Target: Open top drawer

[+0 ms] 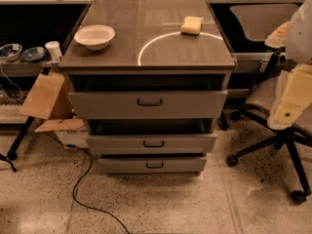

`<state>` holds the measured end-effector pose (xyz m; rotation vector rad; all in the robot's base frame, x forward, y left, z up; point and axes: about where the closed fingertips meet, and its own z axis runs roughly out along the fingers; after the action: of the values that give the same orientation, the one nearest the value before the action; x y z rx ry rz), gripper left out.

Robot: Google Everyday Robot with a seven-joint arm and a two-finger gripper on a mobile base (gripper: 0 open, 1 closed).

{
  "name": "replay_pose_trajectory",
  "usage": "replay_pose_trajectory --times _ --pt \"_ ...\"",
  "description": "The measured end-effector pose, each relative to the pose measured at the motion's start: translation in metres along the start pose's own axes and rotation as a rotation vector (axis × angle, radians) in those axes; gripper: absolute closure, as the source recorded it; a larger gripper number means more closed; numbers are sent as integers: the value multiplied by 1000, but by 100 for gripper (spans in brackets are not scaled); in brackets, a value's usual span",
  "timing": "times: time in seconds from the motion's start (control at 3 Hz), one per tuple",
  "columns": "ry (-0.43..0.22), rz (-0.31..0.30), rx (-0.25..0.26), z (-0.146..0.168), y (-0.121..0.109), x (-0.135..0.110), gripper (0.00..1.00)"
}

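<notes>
The top drawer [148,105] is the widest grey front of the cabinet, with a small dark pull handle [149,102] at its centre. It stands out a little from the cabinet, with a dark gap between its front and the countertop. My arm comes in at the right edge, and its cream-coloured gripper [291,101] hangs to the right of the cabinet, over an office chair. It is well away from the handle and touches no drawer.
Two narrower grey drawers, middle [152,143] and bottom [154,165], also stand out slightly. A white bowl [94,36] and a yellow sponge [192,25] sit on the countertop [146,52]. The office chair [273,130] stands at the right, cardboard [45,95] leans at the left, and a cable [83,184] lies on the floor.
</notes>
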<state>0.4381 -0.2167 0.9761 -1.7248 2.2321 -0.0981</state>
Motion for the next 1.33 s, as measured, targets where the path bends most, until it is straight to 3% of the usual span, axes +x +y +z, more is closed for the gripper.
replay_pose_trajectory --times 0.67,1.0,1.33 --pt "-16 -13 3 7 3 -8 0" --pt "-33 -5 -1 44 12 -31 0" --pt "-26 10 -23 129 22 -67 0"
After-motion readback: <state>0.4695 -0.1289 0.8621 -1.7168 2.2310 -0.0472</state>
